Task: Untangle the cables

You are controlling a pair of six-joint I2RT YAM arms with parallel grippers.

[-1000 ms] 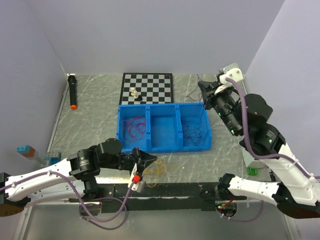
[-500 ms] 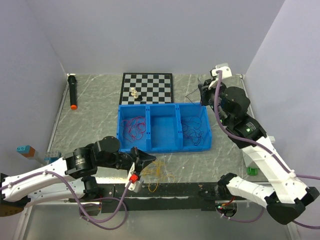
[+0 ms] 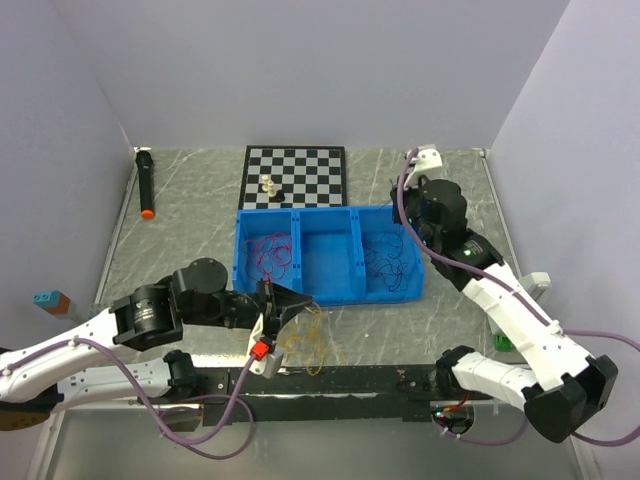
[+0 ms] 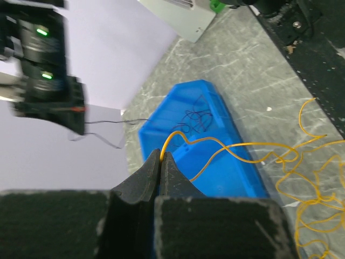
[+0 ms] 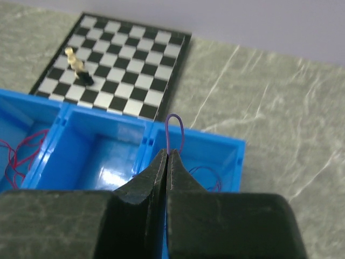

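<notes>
The left gripper [image 4: 162, 156] had its jaws clenched on a yellow cable [image 4: 180, 135] that trailed right of them. The right gripper [image 5: 167, 156] pinched a purple cable [image 5: 173, 125], looped just beyond its jaws, above the blue bin [image 5: 200, 137].

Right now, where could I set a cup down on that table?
Bare tabletop lies between the marker, the chessboard and the blue bin's left end. Another patch fronts the bin's right end. The bin's middle compartment is empty. Crowded: the yellow cable and left claw at near centre, and the right claw above the bin's far right corner.
</notes>
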